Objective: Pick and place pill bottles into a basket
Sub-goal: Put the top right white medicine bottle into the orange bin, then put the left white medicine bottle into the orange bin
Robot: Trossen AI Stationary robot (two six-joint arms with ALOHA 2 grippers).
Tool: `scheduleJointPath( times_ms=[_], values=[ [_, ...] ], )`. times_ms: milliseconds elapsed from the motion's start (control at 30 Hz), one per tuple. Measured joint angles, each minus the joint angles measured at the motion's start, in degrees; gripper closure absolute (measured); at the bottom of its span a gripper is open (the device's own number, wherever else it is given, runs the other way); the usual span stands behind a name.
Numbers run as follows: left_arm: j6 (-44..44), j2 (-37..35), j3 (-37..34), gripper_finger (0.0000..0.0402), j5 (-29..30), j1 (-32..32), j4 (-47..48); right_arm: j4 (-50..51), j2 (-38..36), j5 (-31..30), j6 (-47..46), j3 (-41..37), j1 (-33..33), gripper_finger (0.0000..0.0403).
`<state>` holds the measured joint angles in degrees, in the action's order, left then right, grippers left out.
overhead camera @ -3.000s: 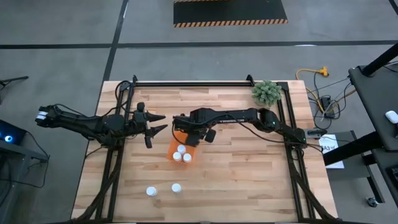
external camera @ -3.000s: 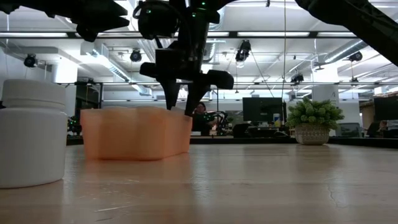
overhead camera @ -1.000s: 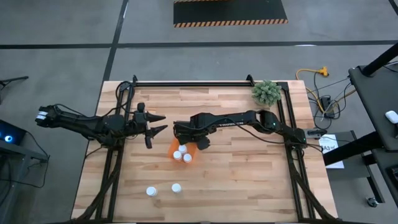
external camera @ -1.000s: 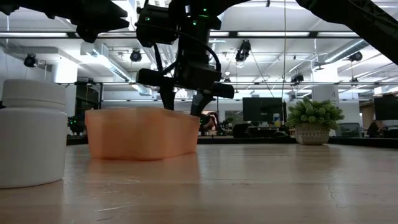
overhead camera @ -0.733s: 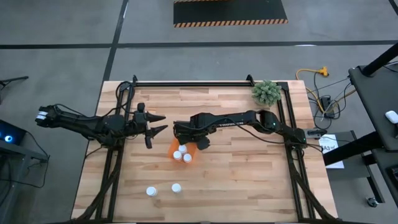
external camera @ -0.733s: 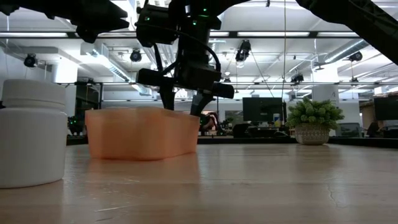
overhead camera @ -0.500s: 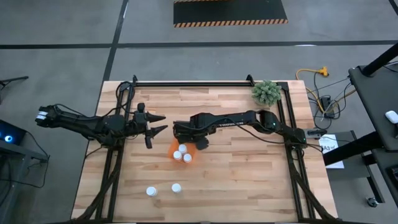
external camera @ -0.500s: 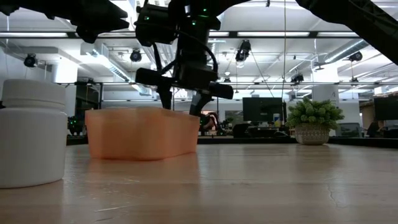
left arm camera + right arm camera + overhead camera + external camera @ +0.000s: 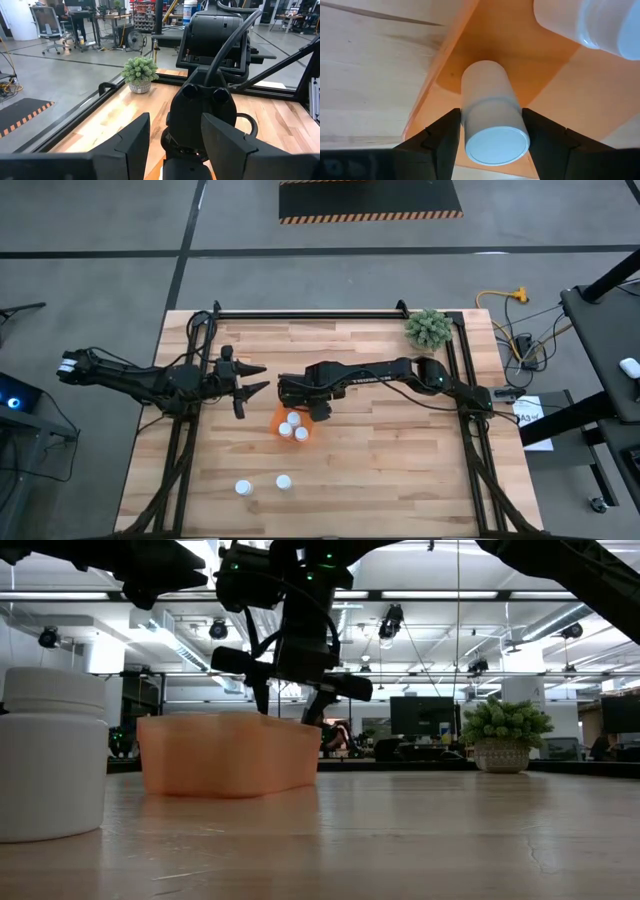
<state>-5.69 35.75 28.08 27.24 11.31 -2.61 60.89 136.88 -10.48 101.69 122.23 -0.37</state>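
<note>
The orange basket (image 9: 280, 420) lies mid-table and holds three white-capped pill bottles (image 9: 293, 426) at its near end. My right gripper (image 9: 312, 408) reaches down into the basket's far end, shut on another pill bottle (image 9: 490, 110); the low view shows its fingers (image 9: 262, 700) dipping behind the basket wall (image 9: 230, 752). Two more bottles (image 9: 242, 487) (image 9: 284, 481) stand on the table near the front edge; one looms large in the low view (image 9: 55, 755). My left gripper (image 9: 250, 385) hovers open and empty to the basket's left. My right gripper pinches the bottle's round body just below the cap (image 9: 470, 127) between its two fingers (image 9: 442, 137), coming from above and pointing down. The bottle stands upright, cap up, its lower end (image 9: 484, 70) down at the basket's floor near a corner; whether it rests there I cannot tell.
A green fuzzy plant (image 9: 428, 328) stands at the far right corner. Black rails (image 9: 310, 313) run along the table's far, left and right sides. Bare wood lies to the right of the basket and along the front right.
My right gripper has stayed over the basket's far end and has tipped slightly, its fingers sinking a little, as the low view shows. The basket has shifted slightly to the right in the low view; the two bottles on the table have kept their places.
</note>
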Motion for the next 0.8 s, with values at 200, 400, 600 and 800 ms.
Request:
scheduleJointPath(
  times_ms=[200,400,600,800],
  values=[
    [0.0,0.0,0.0,0.0241,-0.01,0.0,0.0,-0.84,-0.02,0.3,-2.97,0.0,-0.02,0.0206],
    [0.02,0.0,0.0,0.0241,0.0,0.0,0.0,-1.75,-0.13,4.19,-7.27,0.0,-0.04,0.0177],
    [0.04,0.0,0.0,0.0241,0.0,-0.05,-0.02,-2.6,-0.15,2.6,-8.94,0.0,-0.06,0.0118],
    [0.04,0.0,0.0,0.0241,0.0,-0.04,0.0,-2.76,-0.24,2.33,-10.59,0.39,-0.02,0.0091]
  ],
)
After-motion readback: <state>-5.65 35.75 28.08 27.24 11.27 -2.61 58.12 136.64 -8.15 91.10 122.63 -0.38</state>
